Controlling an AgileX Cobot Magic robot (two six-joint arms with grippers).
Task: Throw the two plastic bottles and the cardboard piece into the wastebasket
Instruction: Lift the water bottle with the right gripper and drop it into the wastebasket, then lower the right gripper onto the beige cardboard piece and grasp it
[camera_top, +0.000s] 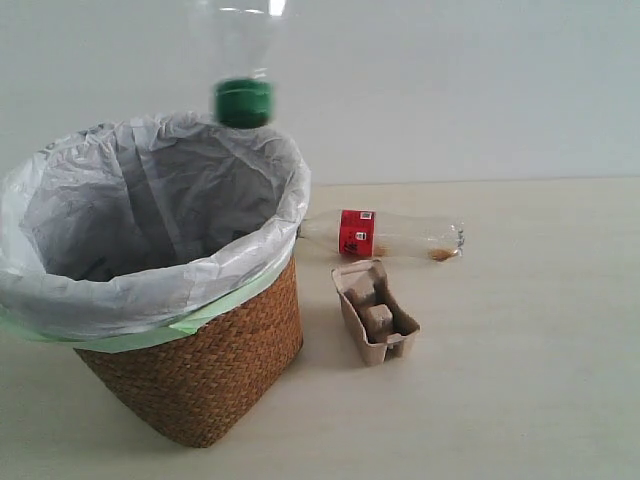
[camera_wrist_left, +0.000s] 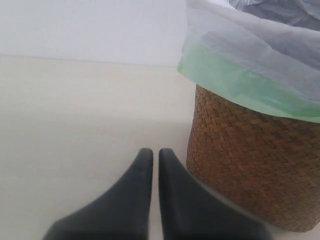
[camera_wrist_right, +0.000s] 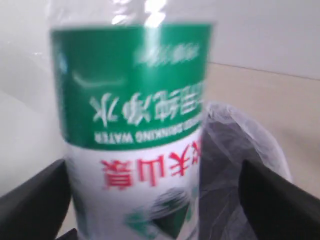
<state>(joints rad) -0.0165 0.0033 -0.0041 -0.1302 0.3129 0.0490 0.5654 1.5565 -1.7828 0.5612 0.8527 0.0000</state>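
Above the wastebasket (camera_top: 200, 390), green-capped bottle (camera_top: 243, 102) cap-down within wide-open right hand (camera_wrist_right: 152, 170); left hand (camera_wrist_left: 155, 152) closed beside the basket

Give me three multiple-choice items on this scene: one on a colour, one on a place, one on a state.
1. Cap colour of the bottle over the wastebasket?
A black
B green
C red

2. The red-label bottle lies:
A in the wastebasket
B on the table by the cardboard piece
C on top of the cardboard piece

3. The left end effector is:
A wide open
B shut on a bottle
C shut, empty

Key:
1 B, the exterior view shows a green cap pointing down.
2 B, it lies on its side next to the cardboard piece.
3 C, there is hardly a gap and nothing in it.
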